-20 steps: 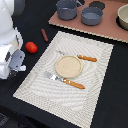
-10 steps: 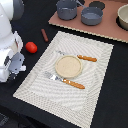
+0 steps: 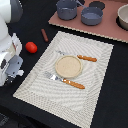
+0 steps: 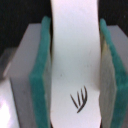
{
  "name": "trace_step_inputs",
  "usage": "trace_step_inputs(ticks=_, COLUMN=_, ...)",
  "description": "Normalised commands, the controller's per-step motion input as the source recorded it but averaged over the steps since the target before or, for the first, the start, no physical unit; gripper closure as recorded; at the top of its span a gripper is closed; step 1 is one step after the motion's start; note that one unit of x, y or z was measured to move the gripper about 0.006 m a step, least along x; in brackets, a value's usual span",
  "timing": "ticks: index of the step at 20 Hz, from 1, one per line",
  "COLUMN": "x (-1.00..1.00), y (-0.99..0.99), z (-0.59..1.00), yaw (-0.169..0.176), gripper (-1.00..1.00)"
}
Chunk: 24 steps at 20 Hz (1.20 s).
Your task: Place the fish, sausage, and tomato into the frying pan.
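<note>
Clamping the fish (image 4: 73, 60) between its green pads (image 4: 40, 75), the gripper (image 3: 11, 70) hangs at the mat's edge; tomato (image 3: 31, 47) and sausage (image 3: 44, 35) lie nearby, frying pan (image 3: 92, 16) well beyond.

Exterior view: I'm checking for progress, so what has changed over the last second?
The gripper closed on the fish. The tool sits at the exterior view's left edge, shut on the fish; the tomato, sausage and frying pan lie where they were.
</note>
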Motion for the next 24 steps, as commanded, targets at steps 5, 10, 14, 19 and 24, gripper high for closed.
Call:
trace_step_inputs(ticks=5, x=0.36, y=0.35, z=1.0, yaw=-0.018, gripper=1.0)
trace_step_inputs(ticks=10, x=0.87, y=0.66, z=1.0, yaw=-0.006, gripper=1.0)
trace_step_inputs(ticks=14, x=1.0, y=0.74, z=1.0, yaw=0.0, gripper=1.0)
trace_step_inputs(ticks=19, x=0.82, y=0.86, z=0.98, yaw=0.0, gripper=1.0)
trace_step_inputs(ticks=24, x=0.77, y=0.86, z=0.95, yaw=0.0, gripper=1.0)
